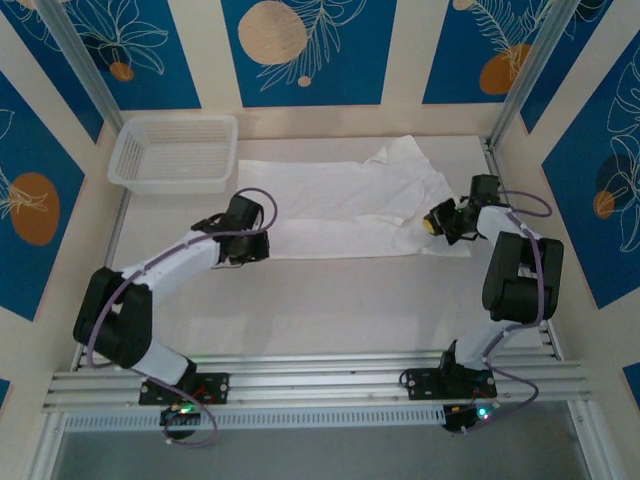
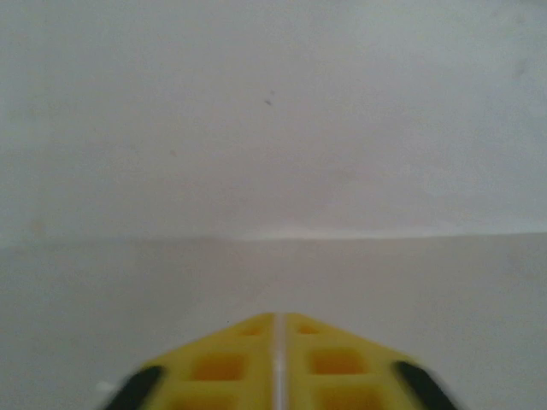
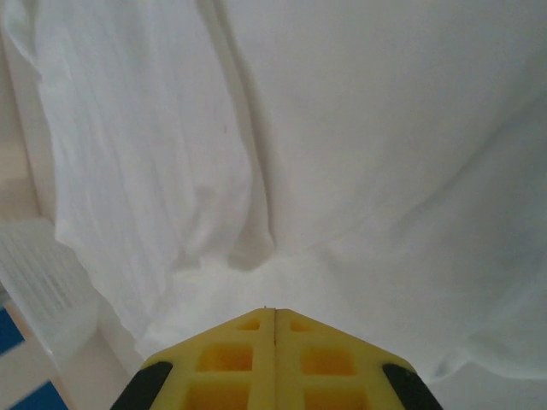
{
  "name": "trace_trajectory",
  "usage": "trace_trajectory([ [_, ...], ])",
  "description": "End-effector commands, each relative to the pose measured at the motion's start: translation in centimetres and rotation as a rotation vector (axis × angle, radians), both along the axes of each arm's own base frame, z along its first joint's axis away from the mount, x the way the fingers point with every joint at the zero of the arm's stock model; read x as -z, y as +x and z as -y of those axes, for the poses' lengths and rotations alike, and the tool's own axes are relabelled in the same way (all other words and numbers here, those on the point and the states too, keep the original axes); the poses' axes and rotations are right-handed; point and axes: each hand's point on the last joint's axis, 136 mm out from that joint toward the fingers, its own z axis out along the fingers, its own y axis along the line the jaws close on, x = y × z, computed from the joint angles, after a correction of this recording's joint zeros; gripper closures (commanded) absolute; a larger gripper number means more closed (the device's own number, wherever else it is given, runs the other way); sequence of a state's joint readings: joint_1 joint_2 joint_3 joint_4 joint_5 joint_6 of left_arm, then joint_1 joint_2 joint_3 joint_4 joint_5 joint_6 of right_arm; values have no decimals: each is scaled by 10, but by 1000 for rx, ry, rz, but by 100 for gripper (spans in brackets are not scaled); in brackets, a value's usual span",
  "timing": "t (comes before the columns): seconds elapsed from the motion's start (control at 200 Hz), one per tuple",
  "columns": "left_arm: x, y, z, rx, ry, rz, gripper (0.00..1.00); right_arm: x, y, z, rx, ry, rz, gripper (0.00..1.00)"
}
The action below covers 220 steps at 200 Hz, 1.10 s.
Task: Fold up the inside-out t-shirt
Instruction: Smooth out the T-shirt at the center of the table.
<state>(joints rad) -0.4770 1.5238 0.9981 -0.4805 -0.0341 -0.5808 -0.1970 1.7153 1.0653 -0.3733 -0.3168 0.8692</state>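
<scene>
Where the pale bench (image 1: 330,310) runs back to walls of cream and blue panels printed with leaves and orange discs (image 1: 300,50), a plain white cotton t-shirt (image 1: 340,205) lies spread out, rumpled at one end. The yellow left fingers (image 2: 261,333) are clenched tip to tip over bare bench, with the shirt's straight edge just ahead of them. The right fingers (image 3: 261,323) are clenched too, with creased cloth directly ahead. A white plastic mesh basket (image 1: 175,152) sits well beyond the left fingers, just beside the shirt's end.

White t-shirt (image 1: 340,205) lies spread across the pale surface (image 1: 330,305), just right of a white mesh basket (image 1: 175,152).
</scene>
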Motion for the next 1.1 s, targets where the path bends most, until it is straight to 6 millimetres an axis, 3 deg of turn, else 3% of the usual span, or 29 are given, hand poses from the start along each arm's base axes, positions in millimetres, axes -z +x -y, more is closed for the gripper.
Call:
trace_trajectory([
  [0.0, -4, 18, -11, -100, 56, 18, 100, 10, 3, -16, -66, -23, -10, 99],
  [0.245, -11, 32, -2, -118, 26, 17, 100, 41, 21, -34, -101, -28, -89, 100],
  [0.36, -11, 30, 0, -99, 16, 20, 100, 34, 41, -45, -117, -15, -50, 100],
  [0.49, -8, 31, 6, -82, -14, 22, 100, 11, 79, -53, -106, 33, 14, 100],
  [0.61, -5, 35, 6, -96, -11, 29, 100, 6, 109, -55, -114, 9, 22, 100],
  [0.75, 1, 46, -2, -135, 35, 40, 94, -1, 123, -51, -128, 20, 27, 98],
  [0.84, 6, 53, -7, -159, 43, 27, 93, -18, 113, -31, -116, -36, 50, 96],
  [0.92, 14, 59, -9, -178, 41, 10, 93, -27, 87, -6, -67, -63, 63, 96],
  [0.995, 25, 65, -12, -197, 43, -16, 100, -19, 52, 20, 27, -64, 50, 96],
  [1.095, 41, 70, -16, -220, 46, -44, 100, 2, 13, 42, 107, -49, 24, 98],
])
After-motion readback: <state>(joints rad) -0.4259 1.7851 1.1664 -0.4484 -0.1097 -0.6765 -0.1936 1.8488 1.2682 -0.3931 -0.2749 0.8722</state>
